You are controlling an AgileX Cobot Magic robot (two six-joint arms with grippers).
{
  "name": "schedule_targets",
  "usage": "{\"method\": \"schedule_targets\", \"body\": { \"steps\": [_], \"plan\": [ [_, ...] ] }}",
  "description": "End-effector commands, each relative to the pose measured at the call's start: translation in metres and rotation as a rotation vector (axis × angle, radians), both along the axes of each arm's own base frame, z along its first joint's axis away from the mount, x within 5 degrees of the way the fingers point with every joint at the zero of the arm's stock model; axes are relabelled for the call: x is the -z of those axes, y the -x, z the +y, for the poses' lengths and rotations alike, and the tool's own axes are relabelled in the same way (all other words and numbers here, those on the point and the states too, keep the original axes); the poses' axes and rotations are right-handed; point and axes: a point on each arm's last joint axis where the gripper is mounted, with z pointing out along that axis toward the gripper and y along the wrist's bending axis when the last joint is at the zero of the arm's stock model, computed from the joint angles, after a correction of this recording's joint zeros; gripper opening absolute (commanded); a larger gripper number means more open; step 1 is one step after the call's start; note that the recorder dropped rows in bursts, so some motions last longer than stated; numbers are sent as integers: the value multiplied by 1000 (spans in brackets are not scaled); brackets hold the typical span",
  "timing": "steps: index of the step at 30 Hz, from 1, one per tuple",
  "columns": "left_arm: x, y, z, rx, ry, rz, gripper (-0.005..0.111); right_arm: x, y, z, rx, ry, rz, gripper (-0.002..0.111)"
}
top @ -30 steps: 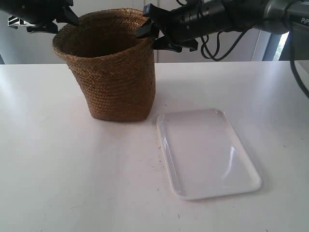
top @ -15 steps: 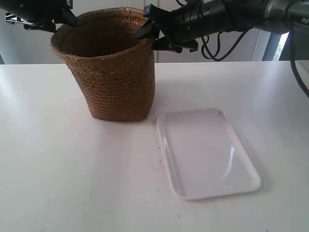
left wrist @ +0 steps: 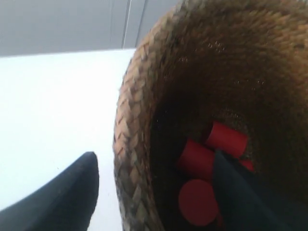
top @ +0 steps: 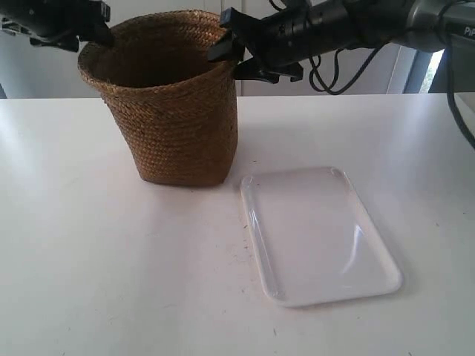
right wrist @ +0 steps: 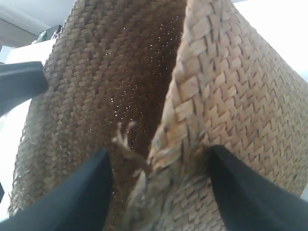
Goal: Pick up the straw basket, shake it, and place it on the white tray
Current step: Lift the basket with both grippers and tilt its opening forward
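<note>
Inside straw basket (top: 182,126), red cylinders (left wrist: 195,159), left fingers (left wrist: 62,197) and right fingers (right wrist: 72,197) apart astride rim, white tray (top: 319,237) beside

Brown straw basket (top: 178,111) standing beside flat white tray (top: 319,237).

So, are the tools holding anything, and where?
Both tools straddle the rim of the basket, opposite sides: left tool open, gap showing; the right tool is not clamped.
</note>
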Motion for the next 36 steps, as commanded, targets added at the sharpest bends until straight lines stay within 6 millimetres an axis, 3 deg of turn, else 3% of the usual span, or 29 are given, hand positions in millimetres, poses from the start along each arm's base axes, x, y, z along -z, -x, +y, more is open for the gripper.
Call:
{"method": "schedule_targets", "body": {
  "steps": [1,3,5,7,9,11,17,24,30,36],
  "plan": [
    [27,-8,-6,11,65,105,70,1,-2,0,1,4,-7,56],
    [32,-10,-7,11,77,115,70,2,-3,0,9,9,-9,53],
    [32,-10,-7,11,77,115,64,2,-3,-1,15,9,-12,43],
    [29,-9,-7,11,85,109,47,2,-3,-1,22,1,1,22],
    [27,-6,-9,21,106,123,21,3,-2,0,11,5,12,0],
    [24,-3,-10,36,106,137,1,3,0,-1,6,22,22,0],
    [4,10,-12,73,88,111,0,-13,10,-12,38,184,23,0],
    [-20,35,-39,157,14,24,0,-52,33,-21,63,246,-25,0],
    [-28,68,-63,179,10,-48,0,-62,69,-16,18,347,-17,0],
    [-33,114,-87,227,-28,-146,0,-70,114,5,1,396,-118,0]
  ]
}}
